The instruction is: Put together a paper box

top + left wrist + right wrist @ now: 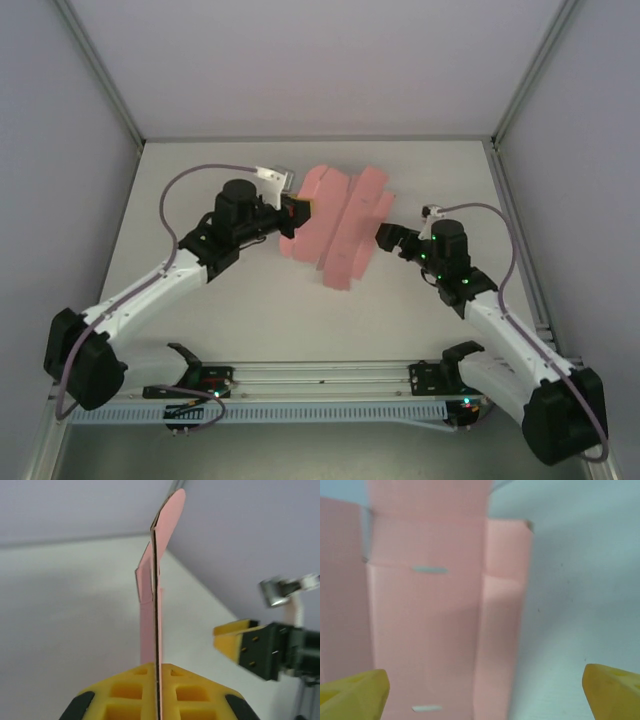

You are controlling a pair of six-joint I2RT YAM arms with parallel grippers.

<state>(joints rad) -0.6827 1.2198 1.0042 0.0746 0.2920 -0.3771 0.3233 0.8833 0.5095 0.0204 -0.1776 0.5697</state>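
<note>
The paper box (pixel 338 228) is being clamped mid-frame by the left gripper (pixel 297 214). The right gripper (pixel 386 237) is being held with jaws apart.

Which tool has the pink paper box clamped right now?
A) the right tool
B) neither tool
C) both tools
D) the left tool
D: the left tool is shut on the edge of the paper box, which stands between its yellow pads, while the right tool stands wide open.

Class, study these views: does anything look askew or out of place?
The paper box, an unfolded creased sheet, sits slanted, pinched at its edge by the left gripper; the right gripper is open beside it.
</note>
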